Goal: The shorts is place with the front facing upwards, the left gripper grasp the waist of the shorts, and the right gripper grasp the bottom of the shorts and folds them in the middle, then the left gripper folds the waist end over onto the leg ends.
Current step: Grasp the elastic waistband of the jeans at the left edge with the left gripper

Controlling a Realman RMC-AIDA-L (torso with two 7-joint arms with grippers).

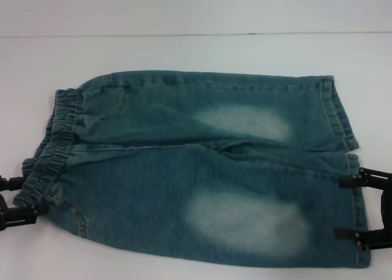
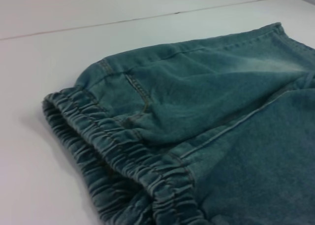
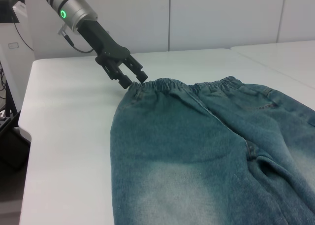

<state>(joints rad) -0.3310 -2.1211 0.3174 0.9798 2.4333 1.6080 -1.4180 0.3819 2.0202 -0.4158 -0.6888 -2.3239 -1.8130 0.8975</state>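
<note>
The teal denim shorts (image 1: pixel 202 170) lie flat on the white table, front up, both pale thigh patches showing. The ruffled waist (image 1: pixel 58 133) is at the left and shows at the lower left of the left wrist view (image 2: pixel 123 161). The straight leg hems (image 1: pixel 340 111) are at the right. My left gripper (image 1: pixel 15 199) sits at the near corner of the waistband, open, one finger on each side of that corner; the right wrist view shows it touching the band (image 3: pixel 134 78). My right gripper (image 1: pixel 358 208) is open at the near leg's hem, its fingers spanning the hem edge.
The white table (image 1: pixel 184 53) stretches beyond the shorts to a seam line at the back. In the right wrist view the table's side edge (image 3: pixel 27 136) drops off to the floor, with a second table (image 3: pixel 280 52) behind.
</note>
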